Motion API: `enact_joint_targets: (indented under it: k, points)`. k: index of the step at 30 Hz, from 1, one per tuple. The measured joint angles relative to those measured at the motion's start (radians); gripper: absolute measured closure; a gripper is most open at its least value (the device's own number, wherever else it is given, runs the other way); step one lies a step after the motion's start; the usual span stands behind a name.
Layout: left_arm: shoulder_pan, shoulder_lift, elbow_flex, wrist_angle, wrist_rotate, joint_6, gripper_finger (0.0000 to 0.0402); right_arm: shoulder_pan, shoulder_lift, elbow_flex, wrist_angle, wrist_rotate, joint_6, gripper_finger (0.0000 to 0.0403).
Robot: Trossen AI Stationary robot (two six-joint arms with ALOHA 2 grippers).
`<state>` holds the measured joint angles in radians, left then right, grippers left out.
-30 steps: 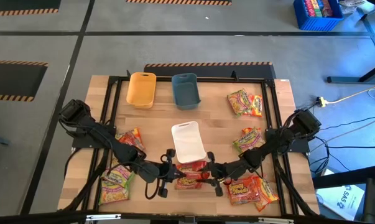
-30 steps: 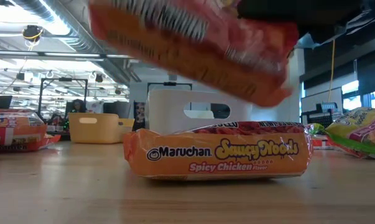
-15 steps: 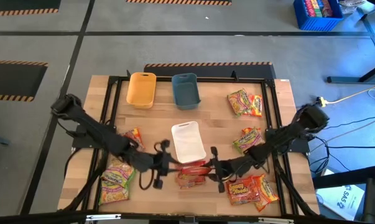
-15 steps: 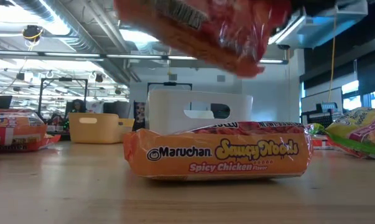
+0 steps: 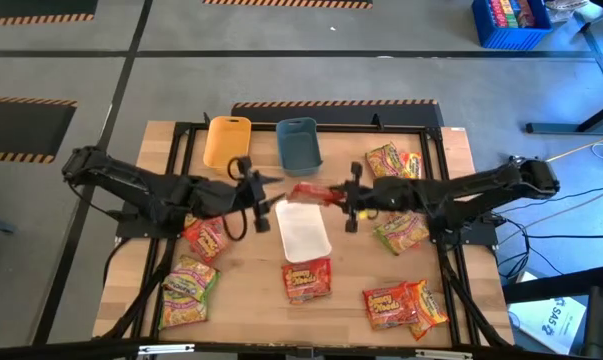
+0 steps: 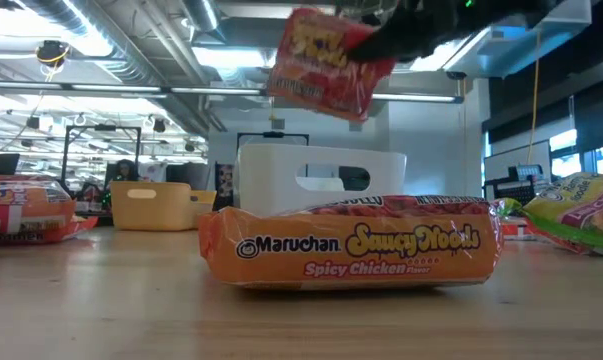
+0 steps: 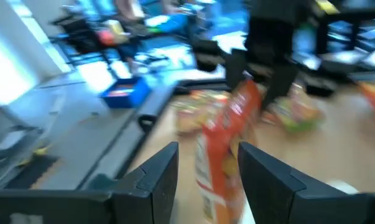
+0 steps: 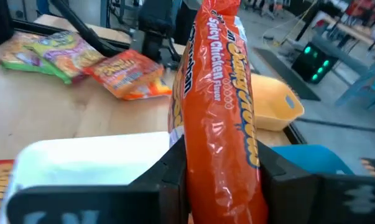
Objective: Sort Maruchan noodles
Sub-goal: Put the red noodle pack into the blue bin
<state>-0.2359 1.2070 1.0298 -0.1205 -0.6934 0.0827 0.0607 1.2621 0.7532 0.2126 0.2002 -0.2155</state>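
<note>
An orange-red Maruchan packet (image 5: 309,193) hangs in the air above the far end of the white tray (image 5: 303,235). My right gripper (image 5: 343,197) is shut on it from the right. My left gripper (image 5: 278,193) faces it from the left. It is open, its fingers still short of the packet's left end (image 7: 221,155). In the low view the packet (image 6: 321,65) is high above the table. A second orange packet (image 5: 306,280) lies flat near the front edge. Other packets lie left (image 5: 203,238) and right (image 5: 403,228). My right gripper pinches the packet's two flat faces (image 8: 218,143) between its two fingers (image 8: 168,180), coming level from the table's right. The packet stands on edge, its length running on past the fingertips, lifted clear of tray and table. My left gripper: its open fingers do not yet touch the packet.
A yellow tray (image 5: 228,143) and a blue tray (image 5: 299,145) stand at the far edge. More packets lie at far right (image 5: 393,165), near right (image 5: 401,305) and near left (image 5: 188,290). A black frame (image 5: 181,160) borders the table.
Both grippers have risen and gone from the near edge toward the far edge, to above the white tray's far end. The orange-red packet went with them, lifted off the second packet, which stays flat near the front edge.
</note>
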Motion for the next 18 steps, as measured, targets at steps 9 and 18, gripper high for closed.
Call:
enact_joint_targets:
  k: [9,18]
  points:
    - [0.085,0.011,0.0,0.053,0.053,0.119,0.024,-0.168,0.032,0.0,0.041,-0.146,-0.008,0.0319]
    - [0.23,0.01,0.0,0.068,0.052,0.161,0.0234,-0.275,0.076,0.0,0.218,-0.155,-0.112,0.0318]
